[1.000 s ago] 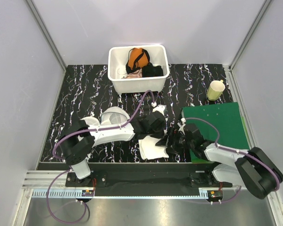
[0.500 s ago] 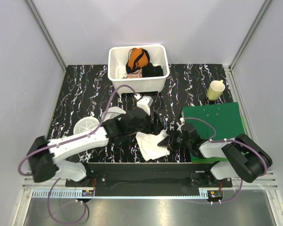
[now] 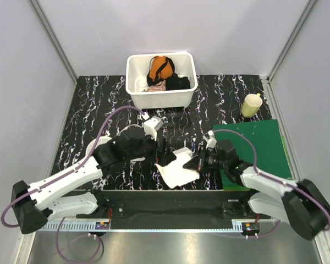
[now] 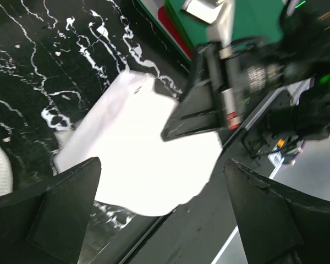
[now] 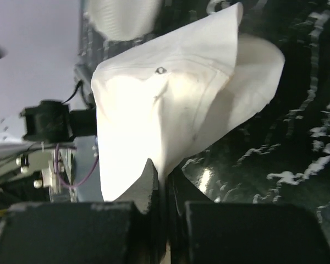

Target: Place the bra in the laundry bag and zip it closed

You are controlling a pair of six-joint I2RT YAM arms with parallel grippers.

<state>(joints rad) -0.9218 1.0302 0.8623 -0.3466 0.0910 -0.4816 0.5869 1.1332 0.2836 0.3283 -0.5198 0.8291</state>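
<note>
Right end effector (image 3: 196,163) is pinched shut on the edge of the plain white soft-fabric bra (image 3: 177,169). The bra's lying on the black marbled worktop (image 3: 99,104) by the front edge. Left end effector (image 4: 161,165) hovers over it, fingers wide apart. White round mesh laundry bag (image 3: 92,147) sits off left, partly under the left arm.

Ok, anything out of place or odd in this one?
Nothing spilled or damaged. The plain white soft-fabric bra lies rumpled at the black marbled table's near edge, pinched in the right gripper. The white round mesh laundry bag sits apart on the left, partly hidden under the left arm.
</note>
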